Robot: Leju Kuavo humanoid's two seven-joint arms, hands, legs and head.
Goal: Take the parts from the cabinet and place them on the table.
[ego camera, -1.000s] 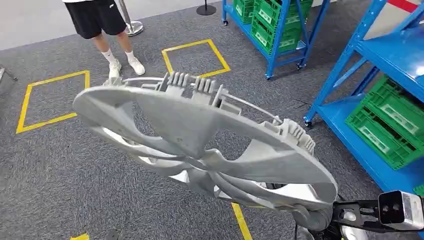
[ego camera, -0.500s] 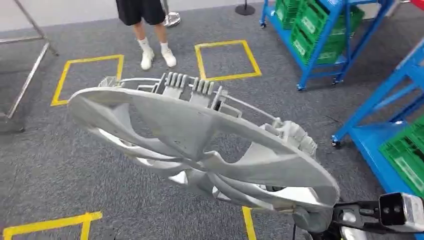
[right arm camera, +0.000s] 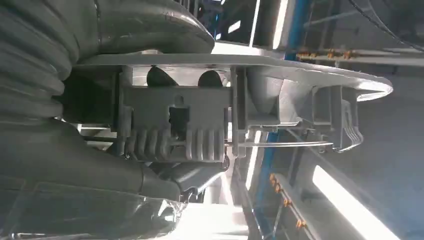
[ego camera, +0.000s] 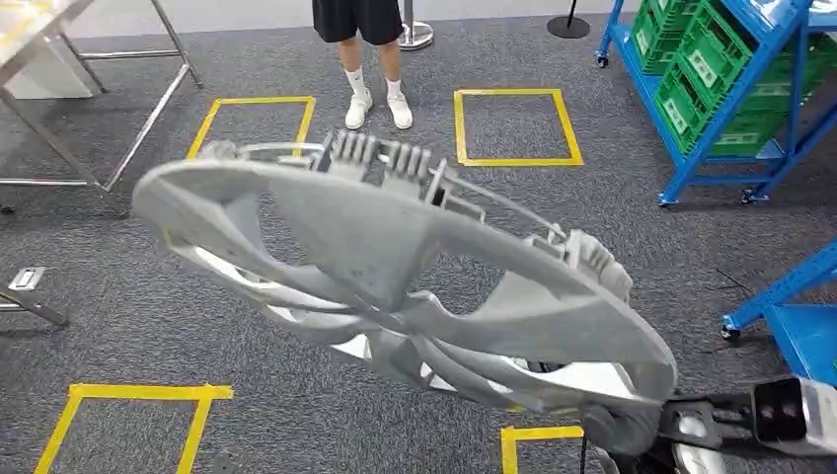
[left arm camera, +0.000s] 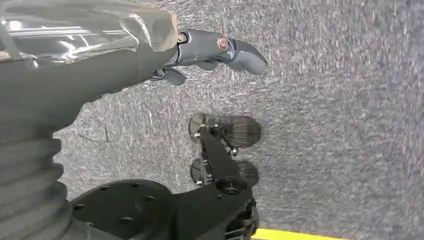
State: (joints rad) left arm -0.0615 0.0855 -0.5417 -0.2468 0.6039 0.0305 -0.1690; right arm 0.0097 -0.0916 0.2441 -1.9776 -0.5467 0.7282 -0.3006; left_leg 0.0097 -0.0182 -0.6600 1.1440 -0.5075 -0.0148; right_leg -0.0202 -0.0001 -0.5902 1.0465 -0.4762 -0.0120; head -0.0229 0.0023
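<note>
Carrying stage, by the look of it: large pale-grey moulded plastic fan shroud [ego camera: 395, 267], a round ring with curved spokes and ribbed connector blocks on its rim, held tilted in mid-air across the middle of the head view, above grey carpet marked with yellow tape squares [ego camera: 513, 126]. Right hand [right arm camera: 165, 165] gripping the rim at a ribbed connector block, dark fingertips [right arm camera: 159, 76] hooked over the flange in the right wrist view; grip point at about 5 o'clock on the ring in the head view. Left hand [left arm camera: 210, 55] hanging over the carpet, holding nothing, fingers loosely curled and apart. Metal-legged counter [ego camera: 39, 30] at 10 o'clock, blue racks with green crates [ego camera: 711, 69] at 2 o'clock, a person's legs [ego camera: 375, 89] at 12 o'clock.

Probably light but broad and awkward, so leverage on a single rim grip looks high. Likely stiff at the ring, thin at the spokes and wire clips; smooth plastic may slip. Best held at thick rim sections or connector blocks, ideally steadied by a second hand opposite.
</note>
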